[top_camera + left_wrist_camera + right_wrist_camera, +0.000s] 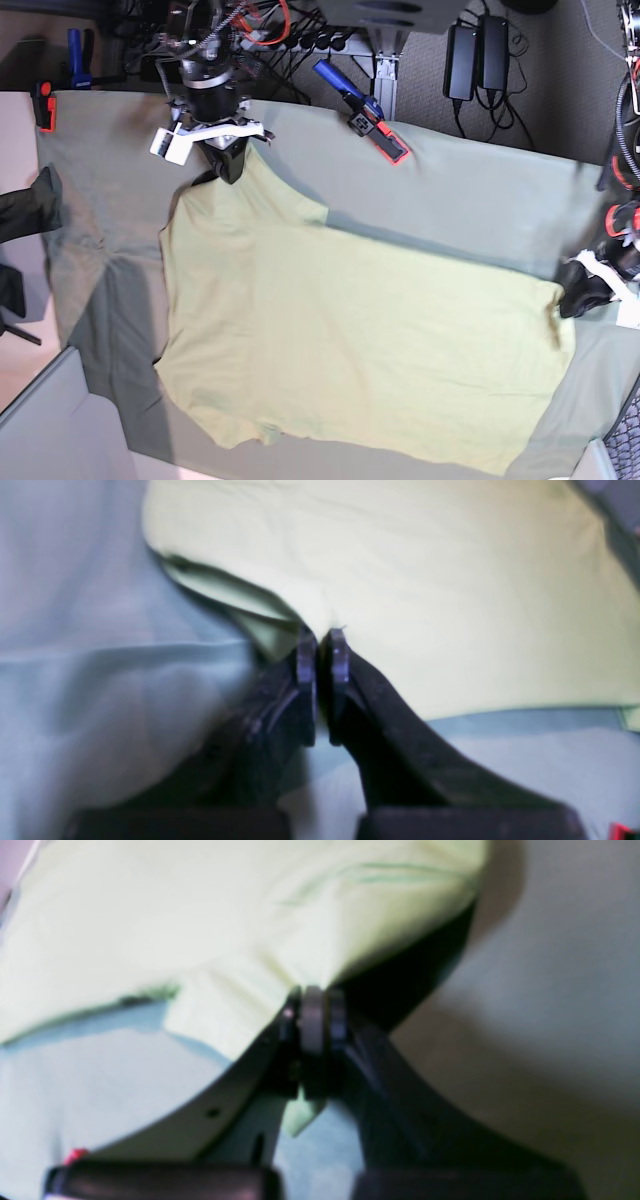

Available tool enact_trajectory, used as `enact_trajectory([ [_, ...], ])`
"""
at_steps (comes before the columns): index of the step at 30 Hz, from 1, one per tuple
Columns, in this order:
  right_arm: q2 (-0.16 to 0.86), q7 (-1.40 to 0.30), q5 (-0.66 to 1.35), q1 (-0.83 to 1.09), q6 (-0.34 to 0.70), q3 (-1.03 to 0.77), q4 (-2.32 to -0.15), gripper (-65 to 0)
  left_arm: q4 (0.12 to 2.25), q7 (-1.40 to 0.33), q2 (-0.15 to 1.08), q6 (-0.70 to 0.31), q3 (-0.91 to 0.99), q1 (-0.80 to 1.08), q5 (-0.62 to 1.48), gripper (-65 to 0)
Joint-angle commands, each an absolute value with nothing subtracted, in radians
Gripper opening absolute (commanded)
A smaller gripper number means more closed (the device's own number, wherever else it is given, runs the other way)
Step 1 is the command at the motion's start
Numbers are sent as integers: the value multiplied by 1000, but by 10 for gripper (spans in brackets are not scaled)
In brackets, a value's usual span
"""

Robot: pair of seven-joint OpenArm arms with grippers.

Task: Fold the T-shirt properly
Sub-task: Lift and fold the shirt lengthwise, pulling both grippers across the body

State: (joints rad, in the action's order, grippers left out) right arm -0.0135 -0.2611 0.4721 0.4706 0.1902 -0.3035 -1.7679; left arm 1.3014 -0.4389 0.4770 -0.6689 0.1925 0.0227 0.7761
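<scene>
The pale yellow-green T-shirt [350, 340] lies spread across the middle of the table. It is stretched between my two grippers. My right gripper [226, 166] is at the back left, shut on an edge of the shirt. In the right wrist view the right gripper [315, 1005] pinches the cloth [200, 925], and a small tip of it hangs below the jaws. My left gripper [575, 296] is at the far right, shut on the shirt's other end. In the left wrist view the left gripper [320, 642] holds the shirt's edge [425, 580], with a fold hanging at its left.
A dull grey-green sheet [480, 200] covers the table. A blue and red clamp [365, 115] and a red clamp [42, 102] pin its back edge. A dark garment [22, 212] hangs at the left edge. Cables and power bricks [475, 55] lie behind.
</scene>
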Motion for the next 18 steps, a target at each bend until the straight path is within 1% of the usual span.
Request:
enact_trajectory([
  [1, -1, -259, 500, 484, 218, -321, -1807, -650, 1317, -426, 502, -698, 198, 15, 819, -650],
  [6, 6, -304, 569, 567, 249, -395, -1879, -650, 1317, -427, 550, -698, 201, 87, 910, -650],
  [9, 6, -310, 616, 617, 278, -436, -1917, -650, 1320, -441, 551, -698, 228, 136, 968, -650],
  [11, 6, -312, 622, 636, 278, -455, -1949, -650, 1324, -447, 550, -698, 252, 163, 1001, -650],
  [14, 6, -311, 621, 636, 277, -465, -1991, -650, 1324, -450, 546, -698, 281, 171, 1021, -650],
  [18, 5, -315, 598, 559, 277, -464, -2006, -650, 1324, -455, 536, -698, 274, 124, 1028, -650],
])
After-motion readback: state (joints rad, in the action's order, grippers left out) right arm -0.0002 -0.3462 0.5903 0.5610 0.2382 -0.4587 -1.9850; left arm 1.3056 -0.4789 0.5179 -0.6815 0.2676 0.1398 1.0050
